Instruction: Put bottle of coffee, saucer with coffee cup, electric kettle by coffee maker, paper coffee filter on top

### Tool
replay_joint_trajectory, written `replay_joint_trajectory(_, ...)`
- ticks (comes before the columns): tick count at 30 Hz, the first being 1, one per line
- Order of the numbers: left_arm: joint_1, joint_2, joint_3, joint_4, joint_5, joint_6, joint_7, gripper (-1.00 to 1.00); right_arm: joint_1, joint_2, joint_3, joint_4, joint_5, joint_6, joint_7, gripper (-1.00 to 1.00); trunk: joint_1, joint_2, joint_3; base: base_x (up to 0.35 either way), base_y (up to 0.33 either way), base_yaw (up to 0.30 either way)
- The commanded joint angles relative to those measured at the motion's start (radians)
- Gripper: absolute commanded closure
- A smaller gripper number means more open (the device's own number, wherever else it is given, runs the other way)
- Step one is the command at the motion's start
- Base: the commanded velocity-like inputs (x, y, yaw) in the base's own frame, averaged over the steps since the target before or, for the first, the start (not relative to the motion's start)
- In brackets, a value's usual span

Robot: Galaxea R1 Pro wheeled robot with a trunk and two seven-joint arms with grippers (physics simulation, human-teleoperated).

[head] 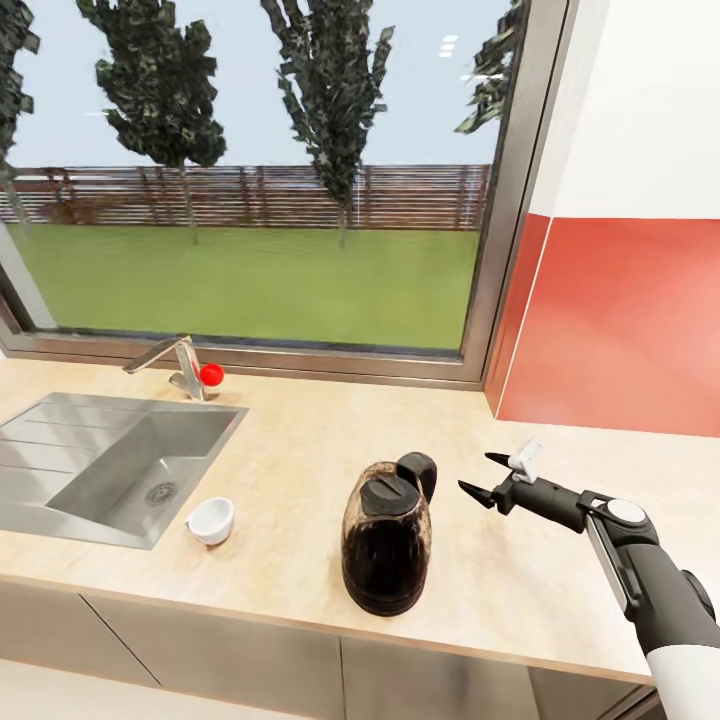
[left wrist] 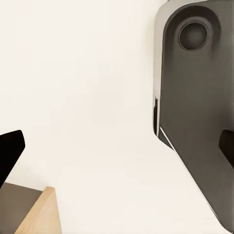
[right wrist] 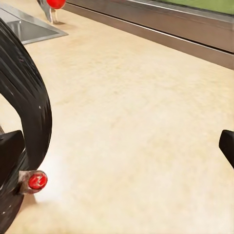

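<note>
A: Head view, item count?

B: One kettle (head: 387,545), one cup (head: 211,520), one sink (head: 95,470), one tap (head: 170,362) with a red knob, one window (head: 250,180). All items sit on or in the surface (head: 300,460).

A: Kettle position and orientation?

B: Upright near the front edge of the surface, between the sink and the right hand (head: 482,477). Its long axis is vertical, lid on top. The handle points toward the back and slightly right, toward that hand.

A: Cup?

B: Upright, opening upward, just beside the sink's front right corner, well apart from the kettle.

A: Right hand state?

B: Fingers spread, holding nothing, hovering over the surface near the kettle's handle without touching it. Right wrist view confirms: the kettle (right wrist: 19,126) curves beside one fingertip, with a red button low on its body.

A: Left hand?

B: Left wrist view shows two dark fingertips (left wrist: 9,151) set wide apart, nothing between them, over a pale floor beside the robot's dark base (left wrist: 195,107).
</note>
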Motion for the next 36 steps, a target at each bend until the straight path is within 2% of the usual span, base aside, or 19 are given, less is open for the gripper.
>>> replay_joint_trajectory(1,-0.001,0.000,0.004,0.000,-0.010,0.003,0.003,-1.00,-0.001,0.000,-0.002,-0.002,0.004,0.008,0.006,-1.00,0.000,-0.002,-0.002,0.003,0.000,0.000)
replay_joint_trajectory(36,-0.001,0.002,0.005,0.000,-0.010,0.004,0.003,-1.00,-0.002,0.000,-0.002,-0.005,0.003,0.008,0.006,-1.00,0.000,-0.002,-0.002,0.007,0.036,0.000)
